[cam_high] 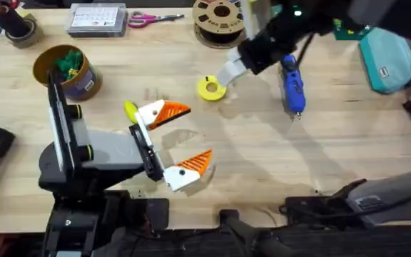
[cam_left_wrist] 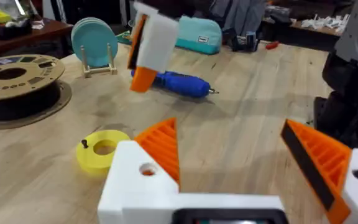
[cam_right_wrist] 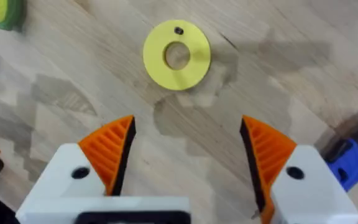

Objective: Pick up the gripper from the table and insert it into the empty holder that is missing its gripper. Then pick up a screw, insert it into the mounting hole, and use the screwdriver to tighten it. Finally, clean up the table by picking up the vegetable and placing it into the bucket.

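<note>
My left gripper [cam_high: 195, 133] [cam_left_wrist: 229, 134] is open low over the middle of the table, an orange wedge on each white block. The yellow vegetable [cam_high: 130, 111] [cam_right_wrist: 7, 12] lies just beside its far finger. My right gripper [cam_right_wrist: 188, 134] [cam_high: 228, 74] [cam_left_wrist: 146, 55] hovers open just behind a flat yellow ring [cam_right_wrist: 177, 55] [cam_high: 211, 88], both its fingers bearing orange wedges. A tiny dark screw [cam_right_wrist: 178, 30] [cam_left_wrist: 84, 144] rests on the ring. The blue screwdriver [cam_high: 292, 86] [cam_left_wrist: 179, 83] lies right of the ring. The bucket [cam_high: 66, 71] stands at the left. The once-loose gripper is already in its holder on my left gripper.
A brown filament spool [cam_high: 220, 18] [cam_left_wrist: 14, 78], scissors [cam_high: 152, 18] and a clear parts box [cam_high: 97, 19] line the back edge. A teal pouch [cam_high: 385, 61] sits at the right. Green pieces lie inside the bucket. A teal plate on a rack [cam_left_wrist: 95, 43] stands behind.
</note>
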Controlling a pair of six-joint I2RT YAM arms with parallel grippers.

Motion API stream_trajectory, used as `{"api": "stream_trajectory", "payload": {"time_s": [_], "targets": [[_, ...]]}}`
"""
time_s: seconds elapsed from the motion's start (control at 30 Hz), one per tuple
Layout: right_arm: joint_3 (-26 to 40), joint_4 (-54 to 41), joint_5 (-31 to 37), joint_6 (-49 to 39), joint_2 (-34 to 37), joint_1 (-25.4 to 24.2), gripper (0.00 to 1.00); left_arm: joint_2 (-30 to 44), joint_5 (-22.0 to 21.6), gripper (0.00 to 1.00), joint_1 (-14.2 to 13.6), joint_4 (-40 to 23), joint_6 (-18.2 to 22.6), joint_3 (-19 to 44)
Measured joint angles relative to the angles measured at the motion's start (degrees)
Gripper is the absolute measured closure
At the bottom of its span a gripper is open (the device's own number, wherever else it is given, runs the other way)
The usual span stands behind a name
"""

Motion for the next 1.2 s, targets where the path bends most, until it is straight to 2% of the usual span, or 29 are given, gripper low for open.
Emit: {"api": "stream_trajectory", "payload": {"time_s": [0.37,0.57,0.9,1.03,1.2], "targets": [[10.5,0.2,2.2,0.9,11.0,2.9,0.004,0.0,0.0,0.015,0.0,0.0,0.0,0.0],[12.6,0.4,2.6,2.1,15.2,4.0,0.009,0.0,0.0,0.016,0.0,0.0,0.0,0.0],[12.6,1.9,2.6,3.8,20.1,4.7,0.169,0.0,0.0,0.015,0.0,0.0,0.0,0.0],[12.6,2.9,2.6,3.9,21.3,4.7,0.294,0.0,0.0,0.015,0.0,0.0,0.0,0.0],[12.7,3.9,2.8,3.9,21.8,5.1,0.315,0.0,0.0,0.015,0.0,0.0,0.0,0.0]]}}
